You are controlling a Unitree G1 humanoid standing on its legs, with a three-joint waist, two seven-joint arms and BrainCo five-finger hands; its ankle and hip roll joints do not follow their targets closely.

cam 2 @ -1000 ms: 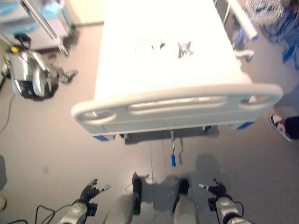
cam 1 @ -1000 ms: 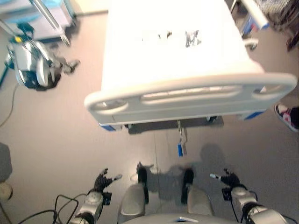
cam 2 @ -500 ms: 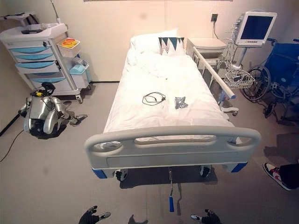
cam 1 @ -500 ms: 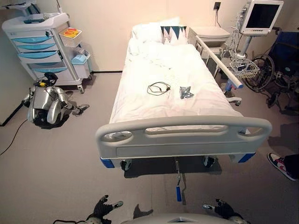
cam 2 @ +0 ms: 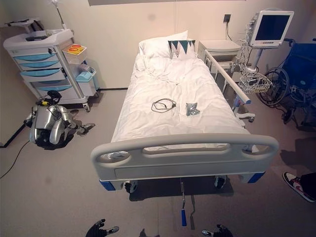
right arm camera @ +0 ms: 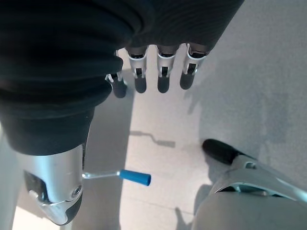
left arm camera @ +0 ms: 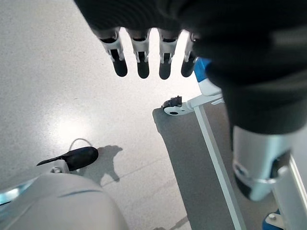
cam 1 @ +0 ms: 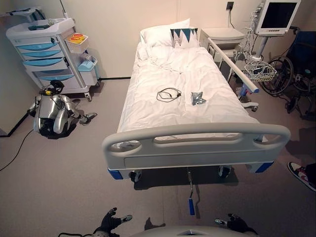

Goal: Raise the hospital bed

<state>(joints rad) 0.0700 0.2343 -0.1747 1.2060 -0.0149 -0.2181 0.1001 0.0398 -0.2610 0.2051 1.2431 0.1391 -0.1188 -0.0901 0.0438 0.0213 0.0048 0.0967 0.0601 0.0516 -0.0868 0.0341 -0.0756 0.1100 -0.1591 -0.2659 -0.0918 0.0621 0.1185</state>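
The left robot hand [cam 1: 111, 220] and the right robot hand [cam 1: 232, 223] hang low over bare floor [cam 1: 59, 173], fingers straight and relaxed, holding nothing, well apart from each other. Between them, a little farther out, the blue-gripped crank handle [cam 1: 191, 205] lies out from under the foot of the hospital bed [cam 1: 190, 94], untouched. The footboard [cam 1: 196, 148] spans the way ahead, with open floor on both sides. On the sheet lie a coiled cable [cam 1: 168, 94] and a small foil packet [cam 1: 197, 98]. Left of the bed a quadruped robot [cam 1: 53, 114] sits near a drawer cart [cam 1: 49, 54]. To the right stand a monitor stand [cam 1: 266, 29] and a wheelchair [cam 1: 296, 74]; a person's shoe [cam 1: 302, 175] shows near the bed's right corner.
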